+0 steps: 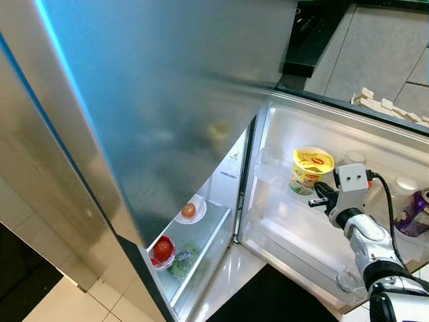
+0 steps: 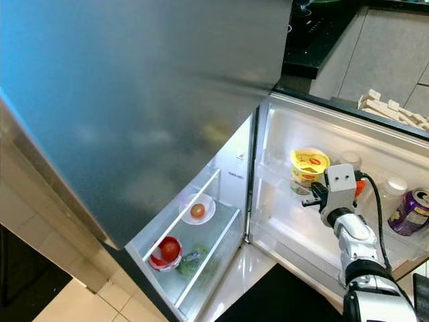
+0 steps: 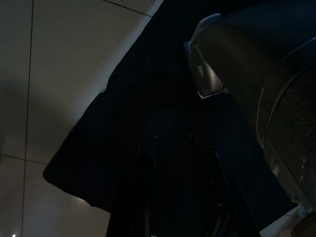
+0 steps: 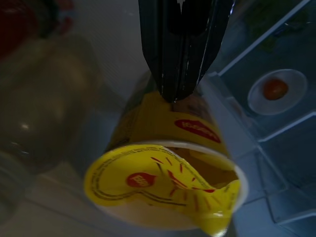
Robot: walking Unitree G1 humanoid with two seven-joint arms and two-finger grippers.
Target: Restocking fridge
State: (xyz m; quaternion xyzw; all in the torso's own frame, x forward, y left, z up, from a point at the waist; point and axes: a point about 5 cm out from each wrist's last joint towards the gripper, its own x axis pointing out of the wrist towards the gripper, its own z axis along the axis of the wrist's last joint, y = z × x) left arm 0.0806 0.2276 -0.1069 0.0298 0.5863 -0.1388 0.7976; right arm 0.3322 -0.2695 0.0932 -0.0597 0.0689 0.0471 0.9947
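Purple can (image 2: 410,213) further along the shelf from yellow cup (image 2: 308,168)

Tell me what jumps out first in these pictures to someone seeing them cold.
The yellow noodle cup with its peeled-back lid stands on the open fridge door's shelf, the right hand beside it. A purple can sits further along, and a red tomato in a bowl rests on the fridge's glass shelf.

Lighting: interior lamp of the open fridge (image 1: 315,221) brightest, white walls washed out. Fridge door (image 1: 167,100): soft bluish sheen, hazy reflections, blue fringe along its edge. Left wrist view: very dark, shapes barely readable, possibly floor tiles. Right wrist view: dim; yellow cup (image 4: 168,168) soft-focused, background blurred.
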